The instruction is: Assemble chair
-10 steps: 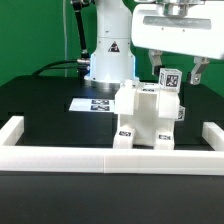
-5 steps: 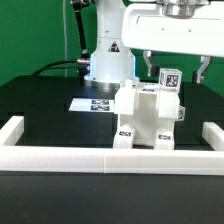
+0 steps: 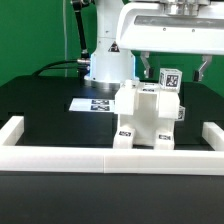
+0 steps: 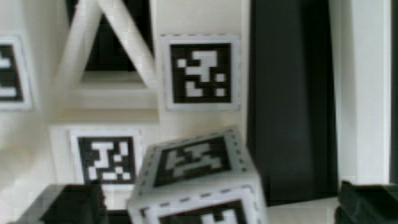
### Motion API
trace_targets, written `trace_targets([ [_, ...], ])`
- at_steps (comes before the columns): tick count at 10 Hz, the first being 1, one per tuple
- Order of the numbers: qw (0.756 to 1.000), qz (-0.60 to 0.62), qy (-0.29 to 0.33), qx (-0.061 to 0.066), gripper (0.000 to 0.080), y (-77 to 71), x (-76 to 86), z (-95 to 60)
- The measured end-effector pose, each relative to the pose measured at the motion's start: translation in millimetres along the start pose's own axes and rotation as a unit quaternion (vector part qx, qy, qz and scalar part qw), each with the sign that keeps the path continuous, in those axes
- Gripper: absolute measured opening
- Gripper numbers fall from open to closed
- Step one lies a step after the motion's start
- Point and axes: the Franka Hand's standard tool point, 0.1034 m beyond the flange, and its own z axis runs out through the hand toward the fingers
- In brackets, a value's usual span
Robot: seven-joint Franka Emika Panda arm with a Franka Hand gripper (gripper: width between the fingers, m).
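Op, you're at a grasp/approach step: the chair (image 3: 148, 118) stands part-built on the black table (image 3: 40, 100), right of centre in the exterior view. It's near the front border rail (image 3: 110, 158), and the marker board (image 3: 95, 103) is just beside it on the exterior view's left, a bit further back. The gripper (image 3: 172, 68) hangs directly over the chair's top w/ jaws spread wide but not fully. A tagged post (image 3: 170, 79) pokes up between them, w/ a visible gap on both sides, so nothing is pinched. In the wrist view both fingers (image 4: 71, 205) sit at the frame edge, w/ the post's tilted tag (image 4: 196, 170) between them and more tagged chair faces beyond. My read: roughly mid-assembly, since the body looks joined but that top piece looks unseated or at an angle; can't tell for sure. Next move prob. calls for a close on the post at this height, no descent, w/o nudging the rest of the chair. Check yaw first, as the tag looks skewed vs the jaws. Writing: none legible. The tags are only b/w square code patterns, no letters or nos. The robot base (image 3: 105, 60) has a small triangular sticker, too small to read; no brand visible.
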Motion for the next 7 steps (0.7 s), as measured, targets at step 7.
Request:
trace_targets([
  [7, 0.996, -0.088, 0.0, -0.008, 0.0383, 3.0, 0.8, 0.0],
])
